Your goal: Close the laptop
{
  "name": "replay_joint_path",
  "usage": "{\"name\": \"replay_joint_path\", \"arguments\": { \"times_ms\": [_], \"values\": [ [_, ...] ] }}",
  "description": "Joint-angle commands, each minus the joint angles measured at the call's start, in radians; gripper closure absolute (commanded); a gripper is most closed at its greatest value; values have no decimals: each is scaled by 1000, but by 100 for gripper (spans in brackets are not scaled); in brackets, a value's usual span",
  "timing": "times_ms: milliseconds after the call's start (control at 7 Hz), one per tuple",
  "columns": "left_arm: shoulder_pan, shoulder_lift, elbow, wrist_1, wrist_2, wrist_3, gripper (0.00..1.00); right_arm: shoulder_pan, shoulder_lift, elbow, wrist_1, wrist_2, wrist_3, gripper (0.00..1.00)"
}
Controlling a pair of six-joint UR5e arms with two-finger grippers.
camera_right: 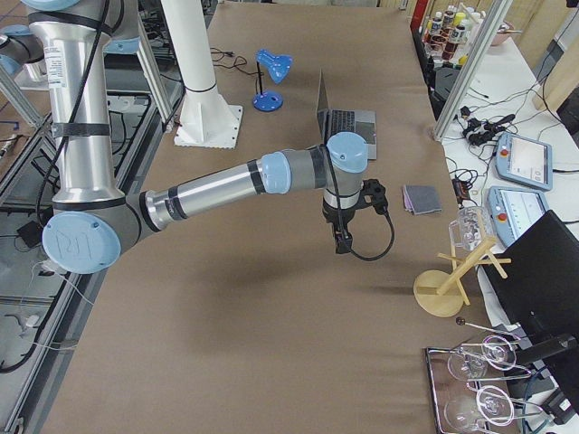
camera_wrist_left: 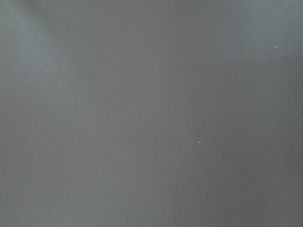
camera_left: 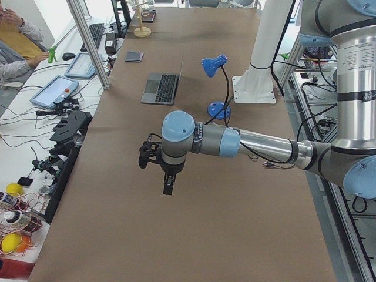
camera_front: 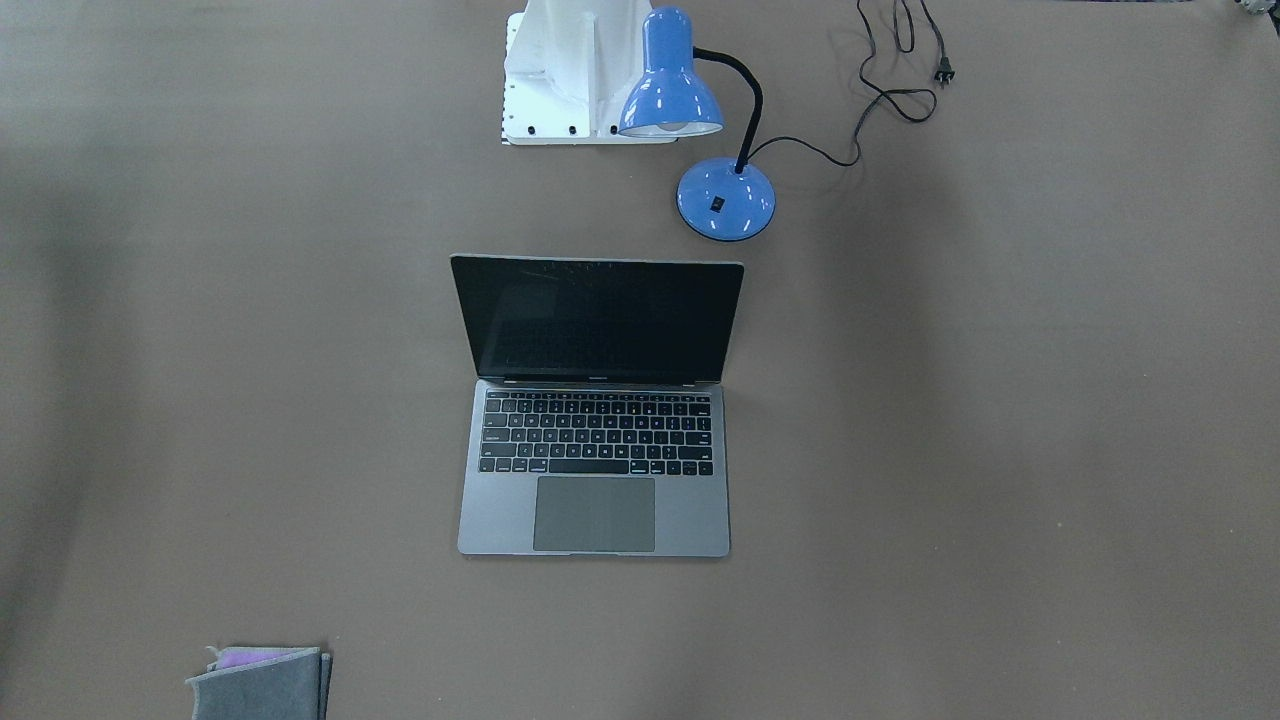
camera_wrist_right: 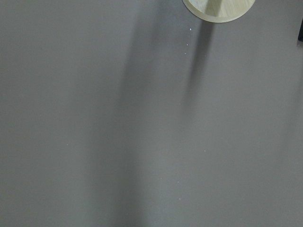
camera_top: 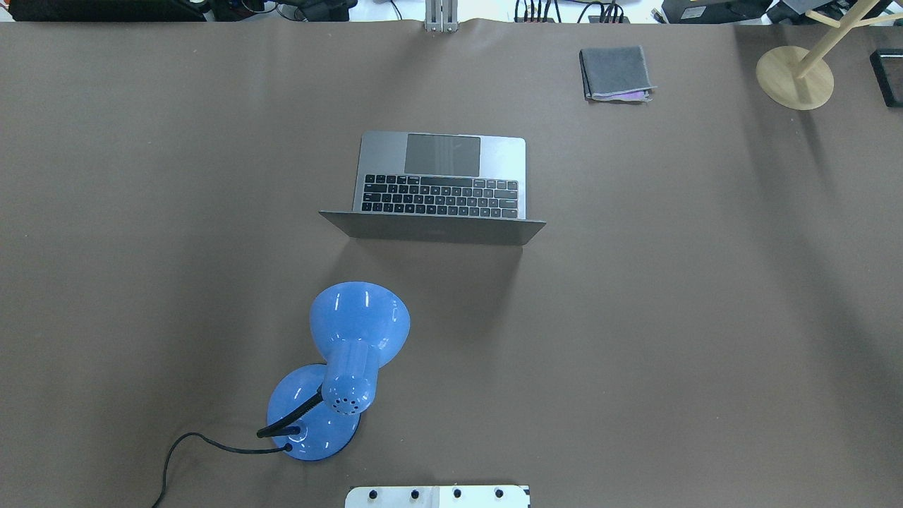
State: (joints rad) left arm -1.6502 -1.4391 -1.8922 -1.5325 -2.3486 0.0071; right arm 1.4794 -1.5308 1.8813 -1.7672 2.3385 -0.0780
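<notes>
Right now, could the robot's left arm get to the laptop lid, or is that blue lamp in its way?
Probably yes. The left arm hangs over bare table, and nothing lies between it and the laptop. The blue lamp stands behind the lid, nearer the robot, off that path.

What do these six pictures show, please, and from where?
Two robot arms work at a brown table. Two pictures look down on it, from in front of and behind the robot; two look along it from its ends, showing the left arm and right arm hovering; two come from wrist cameras and show mostly tabletop. On the table are an open laptop, a blue desk lamp, a folded grey cloth and a wooden stand. Neither arm seems to hold anything; whether the jaws are open I cannot tell.
</notes>
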Motion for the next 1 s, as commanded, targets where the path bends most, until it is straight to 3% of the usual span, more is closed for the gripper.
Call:
{"name": "replay_joint_path", "arguments": {
  "times_ms": [0,286,571,857],
  "values": [
    [0,41,-22,-5,-1,8,2,1,-17,-13,0,-1,-2,0],
    [-2,46,32,-36,-9,8,2,1,-41,-11,0,1,0,0],
    [0,48,16,-61,-14,-1,2,1,-38,-1,2,28,0,0],
    [0,103,-28,-77,-140,-4,2,-23,-38,-1,2,35,-2,0]
  ]
}}
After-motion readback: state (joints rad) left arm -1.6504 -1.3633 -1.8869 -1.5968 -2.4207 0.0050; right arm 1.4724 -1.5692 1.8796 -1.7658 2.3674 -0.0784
